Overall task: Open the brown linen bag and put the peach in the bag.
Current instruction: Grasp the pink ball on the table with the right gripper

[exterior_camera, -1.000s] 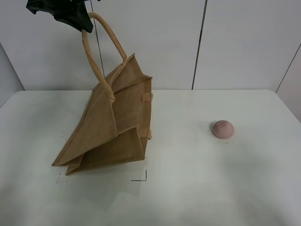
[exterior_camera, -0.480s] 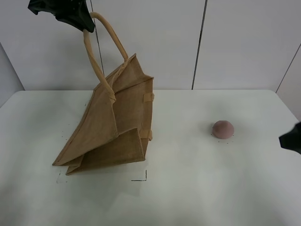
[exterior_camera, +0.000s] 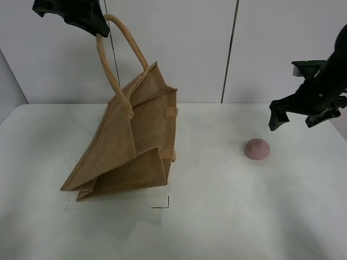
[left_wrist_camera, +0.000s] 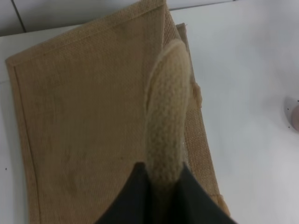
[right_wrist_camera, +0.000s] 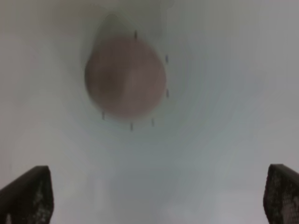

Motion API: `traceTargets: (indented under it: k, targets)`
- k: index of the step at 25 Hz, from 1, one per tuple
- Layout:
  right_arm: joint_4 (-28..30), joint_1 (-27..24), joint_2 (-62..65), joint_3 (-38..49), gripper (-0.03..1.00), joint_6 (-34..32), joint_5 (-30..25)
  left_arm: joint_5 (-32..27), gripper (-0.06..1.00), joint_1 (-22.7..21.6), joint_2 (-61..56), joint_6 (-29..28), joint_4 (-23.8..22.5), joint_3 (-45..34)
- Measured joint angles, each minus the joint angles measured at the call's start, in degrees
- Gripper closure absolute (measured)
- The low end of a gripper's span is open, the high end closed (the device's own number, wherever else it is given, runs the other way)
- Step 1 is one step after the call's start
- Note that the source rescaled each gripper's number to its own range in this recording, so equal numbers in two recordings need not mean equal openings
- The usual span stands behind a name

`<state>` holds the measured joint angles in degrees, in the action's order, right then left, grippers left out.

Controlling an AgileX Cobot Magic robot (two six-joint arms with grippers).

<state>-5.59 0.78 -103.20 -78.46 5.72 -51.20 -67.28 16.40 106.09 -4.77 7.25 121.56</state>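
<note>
The brown linen bag (exterior_camera: 130, 146) leans on the table's left half, its lower edge on the table, lifted by one lighter tan loop handle (exterior_camera: 111, 73). My left gripper (exterior_camera: 96, 28) is shut on that handle high above the table; the left wrist view shows the handle (left_wrist_camera: 167, 130) pinched between the fingers over the bag's flat side (left_wrist_camera: 88, 130). The peach (exterior_camera: 257, 148) sits alone on the table's right half. My right gripper (exterior_camera: 295, 114) is open in the air above and to the right of the peach, not touching it. The right wrist view shows the peach (right_wrist_camera: 125, 79) blurred.
The white table (exterior_camera: 217, 216) ends at a wall with vertical panel seams behind. Small black corner marks (exterior_camera: 162, 205) lie in front of the bag. The bag's second handle hangs against its side.
My right arm has swung in from the right edge of the view to above the peach. The bag and my left gripper have stayed put.
</note>
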Motion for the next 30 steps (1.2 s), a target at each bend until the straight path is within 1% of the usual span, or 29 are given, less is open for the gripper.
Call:
traceTargets:
  k: [3, 5, 7, 10, 13, 23, 28, 29, 30]
  targets:
    - [-0.91, 1.52, -6.46, -6.58, -0.03, 1.38, -1.15, 0.00, 0.94, 0.00, 0.00, 0.00, 0.00, 0.00]
    - [-0.67, 3.23, -9.45, -9.02, -0.03, 1.62, -1.90, 0.00, 0.94, 0.00, 0.00, 0.00, 0.00, 0.00]
    - [-0.44, 4.05, -11.78, -10.04, -0.03, 0.28, -2.02, 0.00, 0.94, 0.00, 0.00, 0.00, 0.00, 0.00]
    - [0.20, 4.20, -13.91, -10.26, -0.03, -2.21, -3.02, 0.00, 0.94, 0.00, 0.00, 0.00, -0.12, 0.00]
    - [1.39, 4.01, -15.25, -10.26, -0.03, -3.37, -3.23, 0.00, 0.94, 0.00, 0.00, 0.00, -0.12, 0.00]
    - [1.28, 4.01, -20.75, -10.26, -0.03, -4.07, 1.50, 0.00, 0.94, 0.00, 0.00, 0.00, -0.13, 0.00]
    - [1.28, 4.01, -23.52, -10.26, -0.03, -4.13, 2.03, 0.00, 0.94, 0.00, 0.00, 0.00, -0.13, 0.00]
    - [1.28, 4.01, -23.84, -10.26, -0.02, -4.13, 2.31, 0.00, 0.94, 0.00, 0.00, 0.00, -0.13, 0.00]
    - [1.28, 4.01, -23.84, -10.26, 0.01, -4.13, 2.70, 0.00, 0.94, 0.00, 0.00, 0.00, -0.13, 0.00]
